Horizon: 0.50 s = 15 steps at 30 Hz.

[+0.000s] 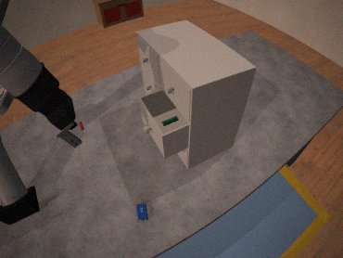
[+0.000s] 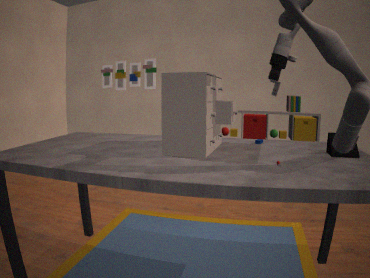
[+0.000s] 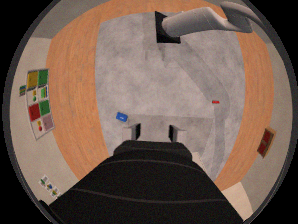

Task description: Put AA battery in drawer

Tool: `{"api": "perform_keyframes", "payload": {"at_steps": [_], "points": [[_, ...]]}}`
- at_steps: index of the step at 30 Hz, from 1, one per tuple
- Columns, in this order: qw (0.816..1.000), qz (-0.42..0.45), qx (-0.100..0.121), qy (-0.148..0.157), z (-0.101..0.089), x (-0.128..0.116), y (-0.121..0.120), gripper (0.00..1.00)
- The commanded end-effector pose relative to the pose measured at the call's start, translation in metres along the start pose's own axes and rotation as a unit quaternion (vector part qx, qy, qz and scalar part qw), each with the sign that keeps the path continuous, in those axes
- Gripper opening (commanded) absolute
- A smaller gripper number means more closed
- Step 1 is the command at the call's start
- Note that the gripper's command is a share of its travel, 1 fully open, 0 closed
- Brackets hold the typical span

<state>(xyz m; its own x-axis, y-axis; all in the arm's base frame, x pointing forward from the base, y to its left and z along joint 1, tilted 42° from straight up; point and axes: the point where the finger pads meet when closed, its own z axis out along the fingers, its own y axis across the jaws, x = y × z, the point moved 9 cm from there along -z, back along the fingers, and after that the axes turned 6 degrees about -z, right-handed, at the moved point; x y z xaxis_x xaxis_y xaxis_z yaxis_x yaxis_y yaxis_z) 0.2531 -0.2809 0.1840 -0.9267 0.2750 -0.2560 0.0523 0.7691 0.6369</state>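
Observation:
The white chest (image 1: pixel 196 88) stands on the grey mat with its drawer fronts facing left. One drawer (image 1: pixel 164 119) in its right column is pulled out a good way; it also shows in the exterior view (image 2: pixel 224 108). A small green object (image 1: pixel 170 122), which looks like the AA battery, lies inside that drawer. My gripper (image 1: pixel 69 137) (image 2: pixel 275 89) is open and empty. It hangs well above the mat, to the left of the chest and away from the drawer. In the wrist view the fingers point down at bare mat.
A small red piece (image 1: pixel 81 124) lies on the mat off to one side of the gripper. A small blue block (image 1: pixel 142 211) lies near the front of the mat. The arm's base (image 1: pixel 19 204) stands at the left. A shelf with coloured boxes (image 2: pixel 279 126) is behind the table.

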Motion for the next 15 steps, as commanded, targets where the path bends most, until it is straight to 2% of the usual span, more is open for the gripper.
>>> {"api": "perform_keyframes", "payload": {"at_steps": [1, 12, 15], "points": [[1.0, 0.004, 0.001, -0.017, 0.001, 0.004, 0.001, 1.0], [0.996, 0.005, 0.009, -0.093, 0.017, 0.013, 0.002, 1.0], [0.995, 0.004, 0.01, -0.1, 0.019, 0.014, 0.002, 1.0]]}}
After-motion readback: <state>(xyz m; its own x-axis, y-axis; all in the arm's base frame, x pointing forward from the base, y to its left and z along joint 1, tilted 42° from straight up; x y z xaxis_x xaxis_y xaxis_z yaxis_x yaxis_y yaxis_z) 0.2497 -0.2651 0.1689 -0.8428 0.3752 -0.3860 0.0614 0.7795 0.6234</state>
